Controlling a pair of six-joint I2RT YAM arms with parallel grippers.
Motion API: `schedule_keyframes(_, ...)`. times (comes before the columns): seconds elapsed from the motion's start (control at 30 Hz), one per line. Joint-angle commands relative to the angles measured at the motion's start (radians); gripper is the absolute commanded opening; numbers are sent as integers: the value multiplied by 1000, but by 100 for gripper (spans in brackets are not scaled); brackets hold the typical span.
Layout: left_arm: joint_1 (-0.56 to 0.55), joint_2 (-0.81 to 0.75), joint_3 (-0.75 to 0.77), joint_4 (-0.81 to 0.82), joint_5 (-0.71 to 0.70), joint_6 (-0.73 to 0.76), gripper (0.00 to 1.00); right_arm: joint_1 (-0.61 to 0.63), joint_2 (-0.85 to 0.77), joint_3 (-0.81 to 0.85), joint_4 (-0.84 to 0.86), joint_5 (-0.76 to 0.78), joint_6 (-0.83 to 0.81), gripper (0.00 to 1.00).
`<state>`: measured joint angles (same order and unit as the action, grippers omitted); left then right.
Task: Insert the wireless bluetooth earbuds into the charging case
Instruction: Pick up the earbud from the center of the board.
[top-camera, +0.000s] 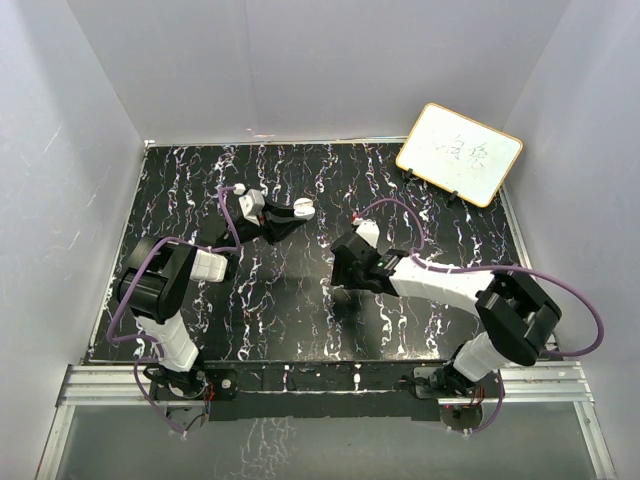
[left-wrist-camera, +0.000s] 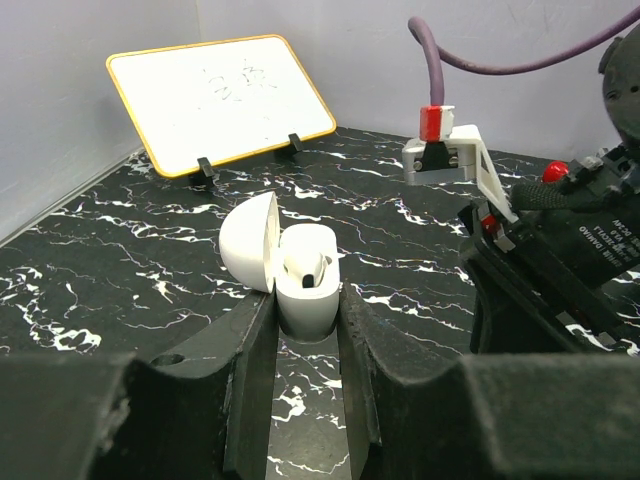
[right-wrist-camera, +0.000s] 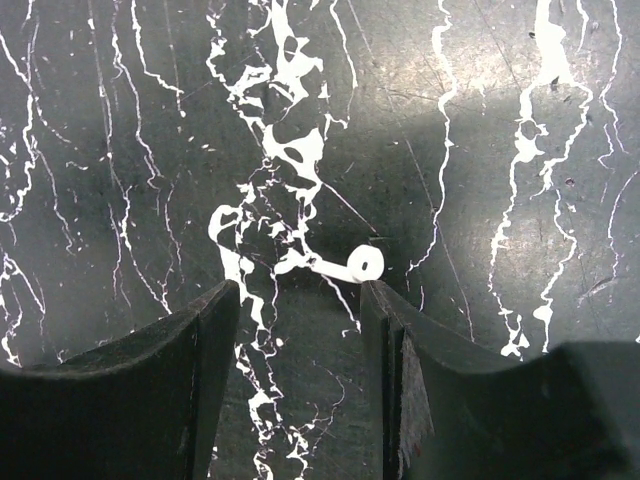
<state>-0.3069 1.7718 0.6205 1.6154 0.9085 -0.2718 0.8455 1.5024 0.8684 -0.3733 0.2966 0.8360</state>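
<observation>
Earbud (right-wrist-camera: 352, 266): loose on desk (right-wrist-camera: 500, 150), 12 o'clock of right gripper (right-wrist-camera: 300, 298), stem lying 9-to-3 across its half-open, empty jaws. Left gripper (left-wrist-camera: 308, 318) clasps case (left-wrist-camera: 303, 285).

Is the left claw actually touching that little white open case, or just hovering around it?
Touching. The left wrist view shows the charging case wedged between the left gripper's fingers, with no gap on either side.

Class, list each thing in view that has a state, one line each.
Charging case: lid open, one earbud inside.
Loose earbud: lying flat, not grasped.
Left tool: shut on the case.
Right tool: open, straddling the loose earbud.
Whiteboard: propped, tilted back.
</observation>
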Motion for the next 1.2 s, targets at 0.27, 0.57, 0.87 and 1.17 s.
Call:
schedule_keyframes(0.27, 0, -49, -1, 87, 8, 5, 0, -31, 45, -9, -8, 40, 65, 49)
schedule_keyframes(0.57, 0, -48, -3, 92, 9, 2, 0, -42, 55, -30, -4, 46, 72, 47)
schedule_keyframes(0.87, 0, -45, -6, 103, 9, -4, 0, -46, 73, -40, 13, 44, 70, 42)
schedule_keyframes(1.17, 0, -38, -4, 111, 9, -9, 0, -46, 96, -40, 26, 39, 63, 38)
